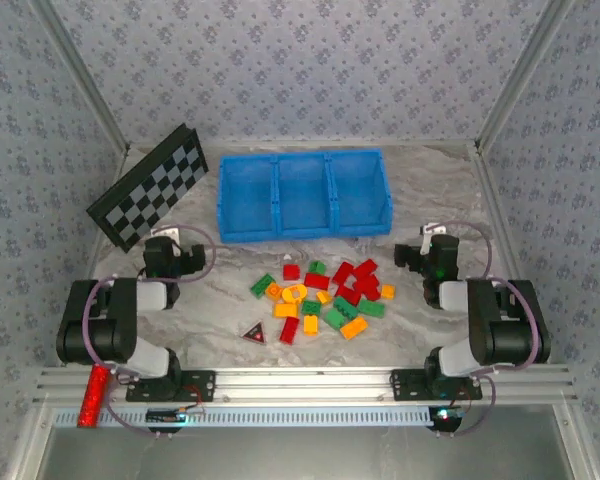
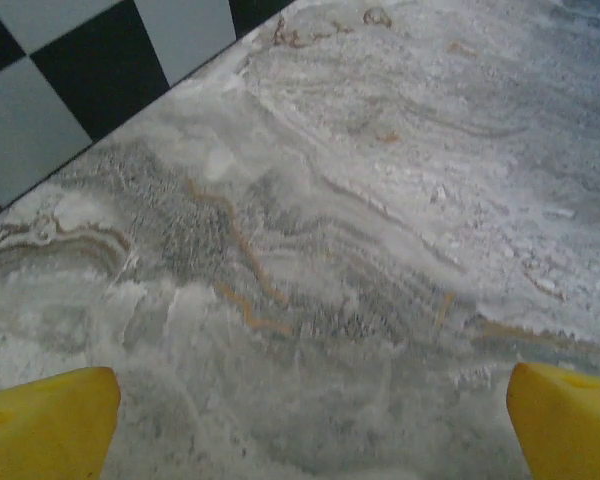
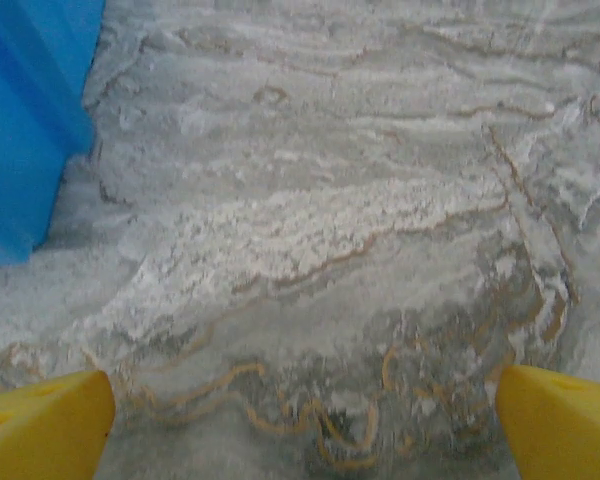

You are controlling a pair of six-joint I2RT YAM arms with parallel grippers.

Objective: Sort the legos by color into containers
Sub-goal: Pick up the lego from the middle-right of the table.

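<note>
You see the red, green and orange-yellow plastic lego bricks (image 1: 320,298) heaped loosely on the marbled grey tabletop (image 1: 210,300), between the arms and near the bright blue three-compartment plastic bin (image 1: 300,232). Your left hand (image 2: 310,425) is spread wide, gripping nothing, near the black-and-white checkerboard (image 2: 70,80). Your right hand (image 3: 305,425) is equally wide and bare, near the bin's corner.
</note>
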